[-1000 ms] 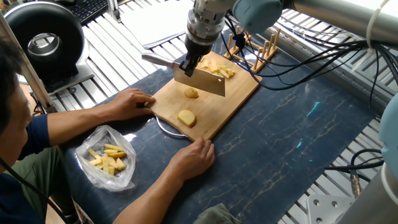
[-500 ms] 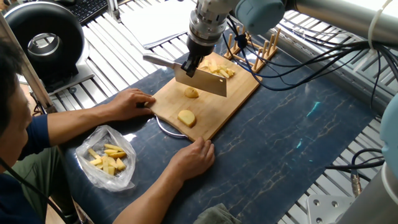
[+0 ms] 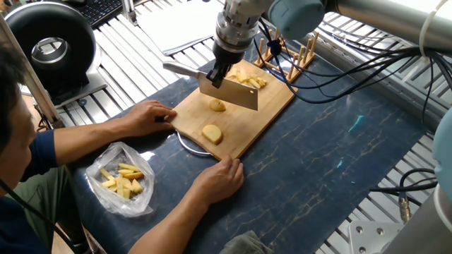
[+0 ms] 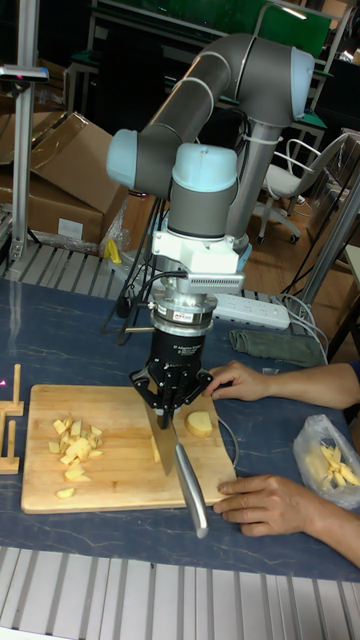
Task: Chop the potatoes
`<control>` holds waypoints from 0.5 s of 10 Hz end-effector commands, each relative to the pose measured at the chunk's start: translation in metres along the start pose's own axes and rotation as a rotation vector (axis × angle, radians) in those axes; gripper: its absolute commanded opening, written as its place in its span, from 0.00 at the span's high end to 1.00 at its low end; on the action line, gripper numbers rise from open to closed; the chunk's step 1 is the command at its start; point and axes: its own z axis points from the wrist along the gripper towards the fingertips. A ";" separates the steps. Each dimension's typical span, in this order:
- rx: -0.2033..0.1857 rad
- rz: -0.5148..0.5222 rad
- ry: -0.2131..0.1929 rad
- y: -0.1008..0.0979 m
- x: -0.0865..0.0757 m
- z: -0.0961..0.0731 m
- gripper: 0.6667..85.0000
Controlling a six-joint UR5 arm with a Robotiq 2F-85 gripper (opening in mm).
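Observation:
A wooden cutting board [image 3: 267, 106] [image 4: 110, 495] lies on the dark blue mat. My gripper [image 3: 218, 73] [image 4: 168, 408] is shut on a cleaver [image 3: 229, 92] [image 4: 190, 480], holding it blade-down just above the board's middle. Two rounded potato chunks sit on the board: a small one [image 3: 217, 106] right under the blade and a bigger one [image 3: 212, 133] [image 4: 199, 424] nearer the person. A heap of chopped potato pieces [image 3: 247, 78] [image 4: 75, 443] lies at the board's far end. In the tall fixed view the blade partly hides the small chunk.
A person's hands [image 3: 152, 115] [image 3: 221, 178] hold the board's near end at both sides. A clear plastic bag of yellow pieces [image 3: 121, 178] [image 4: 325, 462] lies on the mat near the person. A wooden rack [image 3: 289, 60] stands behind the board. A metal ring [image 3: 189, 145] shows under the board's edge.
The gripper and cleaver have shifted very slightly toward the right and back. The potato chunks and the person's hands have not moved.

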 end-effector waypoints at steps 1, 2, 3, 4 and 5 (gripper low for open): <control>-0.011 0.015 -0.003 0.002 -0.001 -0.002 1.00; -0.008 0.017 0.002 0.001 0.000 -0.002 1.00; -0.001 0.023 0.009 -0.001 0.002 -0.003 1.00; 0.011 0.030 0.020 -0.003 0.003 -0.004 1.00; 0.013 0.036 0.020 -0.003 0.003 -0.004 1.00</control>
